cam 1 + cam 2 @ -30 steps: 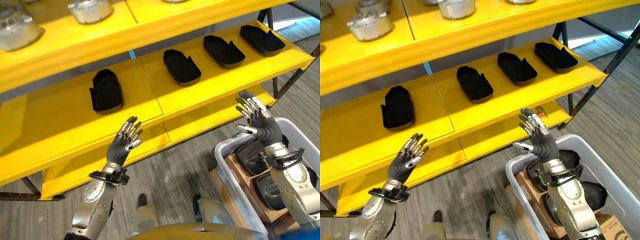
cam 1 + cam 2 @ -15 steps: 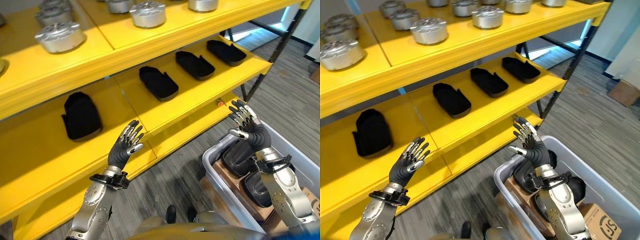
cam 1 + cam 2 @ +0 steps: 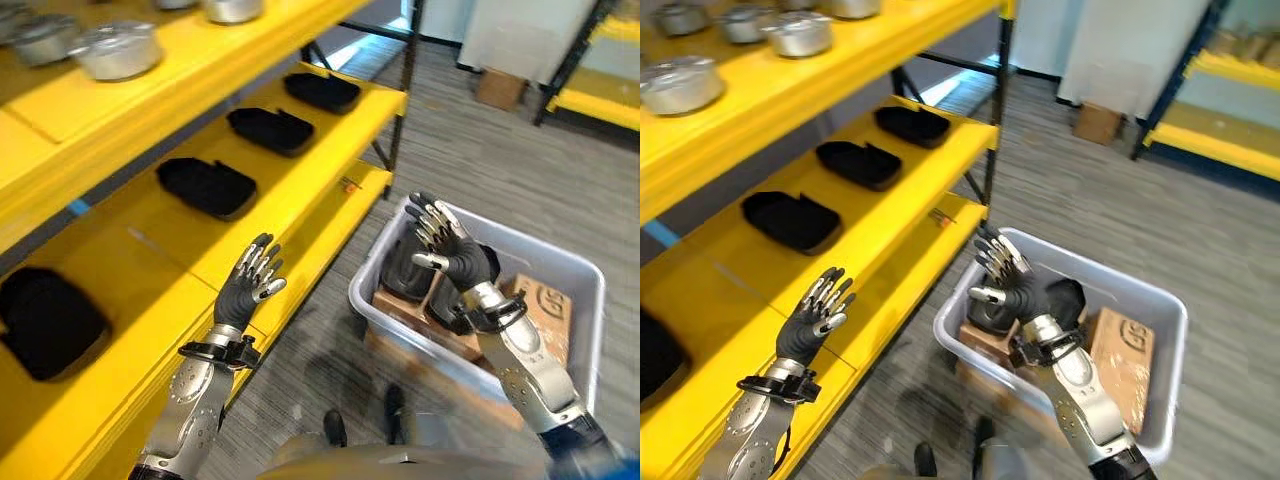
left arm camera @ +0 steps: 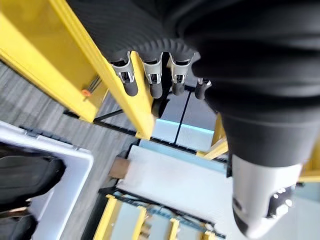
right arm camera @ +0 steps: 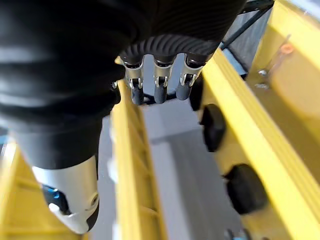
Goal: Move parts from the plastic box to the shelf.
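Grey plank flooring [image 3: 1110, 200] ran under a long yellow shelf [image 3: 300, 180] on the robot's left, with a second yellow rack [image 3: 1230, 150] far across the aisle beyond a cardboard carton [image 3: 1098, 122].

The right hand [image 3: 1008, 285] was raised, palm inward, fingers [image 5: 159, 82] straight and fanned apart, holding nothing. Directly beneath and behind it sat the plastic box [image 3: 1160, 330], pale grey, on the floor. Inside, just past the wrist, lay black parts [image 3: 405, 272], dark moulded shells nested against a brown cardboard piece [image 3: 1122, 352]. They were not touching the hand.

The left hand [image 3: 250, 285] was up too, fingers [image 4: 150, 80] extended and spread, empty, hovering over the front edge of the shelf's middle level. Ahead of it on that level sat a row of black shells [image 3: 205, 187], spaced apart, running away toward the shelf's end post, and one more [image 3: 45, 320] lay off to its left. Above the hand, on the upper level, stood round silver metal housings [image 3: 115, 50].
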### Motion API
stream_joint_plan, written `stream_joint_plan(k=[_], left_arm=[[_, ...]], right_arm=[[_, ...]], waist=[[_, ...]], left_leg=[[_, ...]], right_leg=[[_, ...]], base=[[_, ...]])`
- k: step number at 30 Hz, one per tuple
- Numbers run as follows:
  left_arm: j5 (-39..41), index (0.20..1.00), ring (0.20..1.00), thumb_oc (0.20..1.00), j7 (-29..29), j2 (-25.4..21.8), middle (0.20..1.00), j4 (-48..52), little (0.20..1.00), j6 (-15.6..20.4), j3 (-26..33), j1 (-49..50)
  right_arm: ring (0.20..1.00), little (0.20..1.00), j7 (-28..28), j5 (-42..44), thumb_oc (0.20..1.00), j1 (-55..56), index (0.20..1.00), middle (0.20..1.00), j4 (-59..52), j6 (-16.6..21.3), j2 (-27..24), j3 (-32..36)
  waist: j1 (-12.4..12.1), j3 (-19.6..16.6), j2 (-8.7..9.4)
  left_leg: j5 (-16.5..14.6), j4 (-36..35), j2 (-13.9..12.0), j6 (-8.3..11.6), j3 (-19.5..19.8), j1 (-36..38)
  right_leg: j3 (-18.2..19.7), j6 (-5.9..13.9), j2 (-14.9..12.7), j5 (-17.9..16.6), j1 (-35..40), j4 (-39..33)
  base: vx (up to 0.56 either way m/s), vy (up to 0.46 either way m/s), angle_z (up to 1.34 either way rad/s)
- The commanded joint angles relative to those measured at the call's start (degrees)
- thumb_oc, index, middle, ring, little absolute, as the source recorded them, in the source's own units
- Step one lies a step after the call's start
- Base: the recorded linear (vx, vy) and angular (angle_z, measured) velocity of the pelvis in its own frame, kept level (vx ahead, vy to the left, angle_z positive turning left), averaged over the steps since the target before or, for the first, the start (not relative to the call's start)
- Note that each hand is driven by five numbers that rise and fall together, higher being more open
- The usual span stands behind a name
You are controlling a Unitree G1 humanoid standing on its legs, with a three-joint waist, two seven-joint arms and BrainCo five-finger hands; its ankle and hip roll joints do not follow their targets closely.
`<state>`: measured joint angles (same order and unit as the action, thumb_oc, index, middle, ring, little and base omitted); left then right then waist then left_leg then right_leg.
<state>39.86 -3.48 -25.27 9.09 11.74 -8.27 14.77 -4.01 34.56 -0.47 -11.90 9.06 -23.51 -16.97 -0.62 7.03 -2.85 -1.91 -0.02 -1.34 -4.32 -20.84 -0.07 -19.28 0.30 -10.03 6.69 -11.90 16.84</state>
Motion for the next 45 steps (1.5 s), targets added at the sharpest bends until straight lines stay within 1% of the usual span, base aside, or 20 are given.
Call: stream_joint_plan(k=[1,2,3,4,5,16,18,19,20,21,22,24,25,26,28,29,32,33,39,45], left_arm=[[-0.06,1.0,1.0,1.0,0.42,-0.74,1.0,2.8,1.0,2.45,3.82,-0.26],[-0.01,1.0,1.0,1.0,0.65,-0.55,1.0,2.98,1.0,2.38,4.07,-0.5],[-0.13,1.0,1.0,1.0,0.5,-0.41,1.0,2.89,1.0,2.37,4.3,-0.82],[-0.13,1.0,1.0,1.0,0.49,-0.42,1.0,2.86,1.0,2.38,4.28,-0.83],[-0.58,1.0,1.0,1.0,0.53,0.5,1.0,2.43,1.0,2.46,3.85,-1.14],[0.49,1.0,1.0,1.0,-0.05,1.94,1.0,2.18,1.0,1.8,2.81,-1.78],[0.27,1.0,1.0,1.0,-0.03,1.98,1.0,1.64,1.0,1.67,2.22,-2.61],[0.33,1.0,1.0,1.0,0.0,1.97,1.0,1.34,1.0,1.66,1.96,-2.98],[0.2,1.0,1.0,1.0,0.11,2.21,1.0,1.29,1.0,1.9,1.55,-3.4],[0.06,1.0,1.0,1.0,0.45,2.23,1.0,1.05,1.0,2.06,1.32,-3.87],[0.51,1.0,1.0,1.0,0.82,2.55,1.0,0.74,1.0,1.89,1.06,-4.31],[0.68,1.0,1.0,1.0,0.86,2.71,1.0,0.91,1.0,1.84,1.13,-3.94],[1.33,1.0,1.0,1.0,1.15,2.9,1.0,1.24,1.0,2.03,1.24,-2.94],[1.33,1.0,1.0,1.0,1.15,2.89,1.0,1.23,1.0,2.03,1.25,-2.96],[1.2,1.0,1.0,1.0,1.94,2.89,1.0,1.06,1.0,2.78,1.35,-3.13],[0.9,1.0,1.0,1.0,2.1,3.1,1.0,0.76,1.0,3.15,1.58,-3.19],[1.4,1.0,1.0,1.0,1.44,3.55,1.0,0.35,1.0,3.24,1.77,-2.98],[1.39,1.0,1.0,1.0,1.14,3.04,1.0,0.66,1.0,3.5,1.41,-3.9],[0.12,1.0,1.0,1.0,2.52,0.63,1.0,0.07,1.0,4.9,1.24,-6.69],[-1.66,1.0,1.0,1.0,5.37,0.27,1.0,-0.94,1.0,5.48,0.83,-10.31]], right_arm=[[1.0,1.0,0.44,-1.14,1.0,-3.63,1.0,1.0,-0.96,1.46,0.12,0.24],[1.0,1.0,0.45,-1.16,1.0,-4.41,1.0,1.0,-0.86,1.34,0.42,-0.15],[1.0,1.0,0.01,-1.58,1.0,-3.69,1.0,1.0,-1.9,1.15,-0.1,0.79],[1.0,1.0,0.01,-1.58,1.0,-3.64,1.0,1.0,-1.97,1.11,-0.11,0.82],[1.0,1.0,0.14,-1.44,1.0,-3.56,1.0,1.0,-2.49,1.18,-0.33,1.14],[1.0,1.0,0.63,-0.33,1.0,-2.81,1.0,1.0,-3.46,2.02,-2.46,3.23],[1.0,1.0,1.14,-0.69,1.0,-2.58,1.0,1.0,-3.47,2.41,-2.9,3.94],[1.0,1.0,1.57,-0.66,1.0,-2.63,1.0,1.0,-3.45,2.67,-3.14,4.12],[1.0,1.0,1.81,-0.36,1.0,-2.93,1.0,1.0,-3.85,3.02,-3.48,4.19],[1.0,1.0,1.83,-0.58,1.0,-3.24,1.0,1.0,-3.88,3.18,-3.78,4.09],[1.0,1.0,2.31,-0.93,1.0,-3.78,1.0,1.0,-3.55,3.29,-3.67,4.09],[1.0,1.0,2.51,-0.98,1.0,-3.88,1.0,1.0,-3.34,3.37,-3.69,4.09],[1.0,1.0,2.7,-0.88,1.0,-4.03,1.0,1.0,-2.6,3.8,-3.92,4.17],[1.0,1.0,2.7,-0.88,1.0,-4.06,1.0,1.0,-2.59,3.81,-3.91,4.17],[1.0,1.0,3.81,-1.36,1.0,-4.85,1.0,1.0,-0.93,4.25,-3.82,3.7],[1.0,1.0,4.08,-2.11,1.0,-5.51,1.0,1.0,-0.67,4.46,-4.18,3.63],[1.0,1.0,3.81,-2.95,1.0,-5.42,1.0,1.0,-0.5,4.17,-4.1,3.31],[1.0,1.0,3.83,-3.58,1.0,-4.62,1.0,1.0,-0.83,4.32,-3.99,4.09],[1.0,1.0,4.77,-5.03,1.0,-6.74,1.0,1.0,0.83,3.31,-2.31,2.15],[1.0,1.0,6.77,-3.83,1.0,-8.78,1.0,1.0,3.26,3.24,-0.57,1.34]], waist=[[-1.46,0.06,0.14],[-1.66,0.19,0.23],[-0.58,0.14,1.23],[-0.63,0.19,1.22],[-0.28,-0.24,2.41],[2.61,-0.38,3.02],[3.01,0.23,3.48],[3.0,0.95,3.49],[2.11,3.4,4.0],[1.21,4.81,4.26],[0.83,5.47,4.76],[0.79,5.18,5.14],[0.5,5.33,5.4],[0.53,5.25,5.48],[-0.24,6.17,4.52],[-0.34,6.7,2.96],[-0.3,6.56,1.76],[0.21,7.24,1.24],[0.28,10.24,2.42],[0.75,11.48,3.58]], left_leg=[[-4.29,0.9,2.93,0.14,10.47,0.79],[-4.66,0.67,2.8,0.11,9.39,1.12],[-5.09,0.28,3.1,0.37,8.72,1.54],[-5.07,0.25,3.08,0.38,8.68,1.63],[-4.13,-0.12,3.33,0.53,7.67,1.51],[-3.74,2.03,-2.93,4.72,4.62,2.61],[-4.01,7.42,-5.0,5.89,4.35,0.54],[-3.98,13.21,-6.56,6.94,5.3,-0.95],[-0.23,23.26,-7.3,7.77,7.74,-5.58],[1.11,26.99,-5.54,8.25,11.28,-7.53],[1.0,24.44,-4.8,7.66,14.88,-10.17],[0.92,20.58,-5.43,7.19,15.89,-10.63],[1.73,12.17,-8.62,7.34,17.78,-9.91],[2.05,11.82,-8.52,7.31,17.74,-9.91],[9.08,2.66,-12.58,8.93,22.88,-11.41],[11.3,-0.31,-13.68,10.59,23.01,-10.62],[9.17,-1.66,-13.78,10.5,21.27,-8.64],[7.78,1.0,-12.45,10.22,19.4,-9.6],[2.4,7.5,-8.81,8.69,15.79,-12.08],[1.19,9.83,-7.19,8.01,14.06,-15.62]], right_leg=[[-0.92,6.46,-4.64,-5.56,5.28,-7.68],[-1.09,7.45,-5.74,-6.94,4.39,-7.97],[1.01,8.23,-4.79,-8.18,5.39,-11.02],[1.02,8.23,-4.73,-8.29,5.53,-11.22],[0.76,7.84,-4.03,-10.08,6.18,-14.17],[2.58,5.44,1.88,-7.16,7.61,-15.61],[3.09,4.35,3.04,-5.98,7.72,-15.41],[3.87,3.87,4.05,-4.43,8.68,-15.22],[3.59,1.75,4.71,-4.56,9.41,-15.38],[4.04,1.19,4.92,-4.31,9.54,-15.23],[4.41,1.35,4.92,-4.1,9.42,-15.76],[4.84,1.91,4.56,-4.2,9.26,-16.21],[6.3,2.84,4.24,-3.87,9.34,-16.18],[6.3,2.83,4.16,-3.98,9.2,-16.23],[8.38,3.71,3.83,-3.09,8.13,-14.88],[9.2,4.33,3.51,-2.75,8.11,-14.36],[10.82,4.69,3.32,-2.82,7.14,-13.63],[10.53,5.57,1.24,-3.77,6.75,-13.04],[13.19,8.01,-3.71,-7.36,4.63,-13.75],[14.1,8.69,-5.43,-9.9,1.64,-15.45]], base=[[0.09,-0.068,-1.59],[0.06,-0.165,-1.55],[0.05,-0.13,-1.22],[0.04,-0.204,-0.57],[-0.01,-0.104,-0.34],[0.08,-0.198,-0.18],[0.09,-0.253,-0.1],[-0.01,-0.232,-0.22],[-0.02,-0.279,-0.11],[-0.09,-0.198,-0.27],[0.03,-0.029,-0.36],[0.09,0.07,-0.43],[0.09,0.089,-0.2],[0.13,0.183,-0.26],[0.08,0.258,-0.33],[0.07,0.243,-0.53],[0.08,0.32,-0.6],[0.07,0.327,-0.67],[-0.01,0.257,-0.24],[-0.03,0.122,-0.18]])
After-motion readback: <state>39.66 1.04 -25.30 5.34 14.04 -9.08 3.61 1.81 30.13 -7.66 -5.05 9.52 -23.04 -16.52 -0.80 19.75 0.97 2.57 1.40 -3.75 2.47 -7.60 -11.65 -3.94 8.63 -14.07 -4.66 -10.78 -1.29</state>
